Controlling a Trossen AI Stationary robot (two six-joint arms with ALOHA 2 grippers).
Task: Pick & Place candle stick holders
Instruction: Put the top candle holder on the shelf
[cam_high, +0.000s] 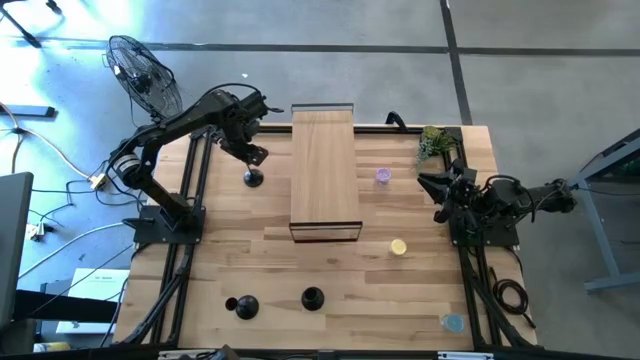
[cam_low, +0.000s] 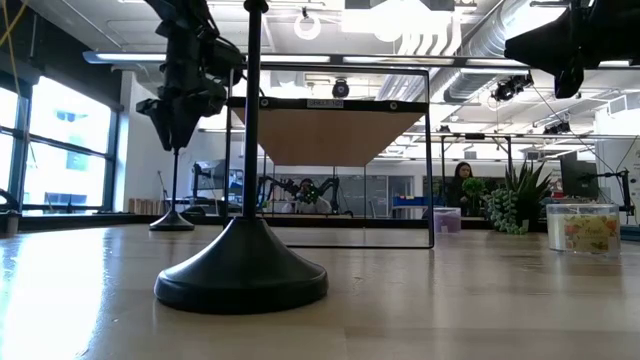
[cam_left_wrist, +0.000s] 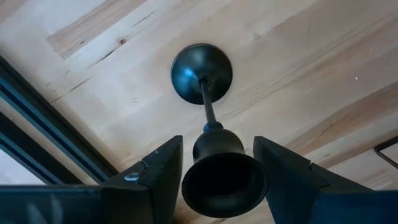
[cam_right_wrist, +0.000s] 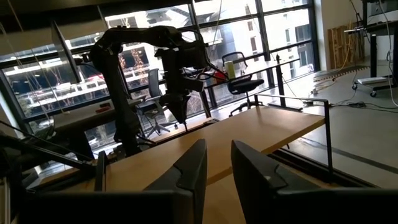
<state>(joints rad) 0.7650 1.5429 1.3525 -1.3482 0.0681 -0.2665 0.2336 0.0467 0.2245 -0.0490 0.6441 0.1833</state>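
A black candle stick holder (cam_high: 253, 178) stands at the table's far left with its round base (cam_left_wrist: 201, 71) on the wood. My left gripper (cam_high: 252, 155) points straight down over it, and its fingers close on the cup top (cam_left_wrist: 224, 177). In the low view the thin stem (cam_low: 175, 185) runs from that gripper (cam_low: 175, 135) down to the base. Two more black holders (cam_high: 313, 298) (cam_high: 243, 307) sit near the front edge. One of them (cam_low: 242, 270) looms close in the low view. My right gripper (cam_high: 432, 190) waits at the table's right edge, its fingers (cam_right_wrist: 219, 149) a narrow gap apart with nothing between them. My left gripper has the holder's cup top (cam_left_wrist: 186, 180) between its two fingers (cam_left_wrist: 155, 177), one on each side of the flared rim. The fingers come from above, pointing down along the stem. The holder stands upright with its disc base on the table.
A raised wooden shelf on a black frame (cam_high: 325, 170) fills the table's middle, just right of the holder at my left gripper. A green plant (cam_high: 435, 143), a purple cup (cam_high: 382, 176), a yellow piece (cam_high: 398, 247) and a blue piece (cam_high: 452, 322) lie on the right half. Black rails (cam_high: 190, 200) run along the left side.
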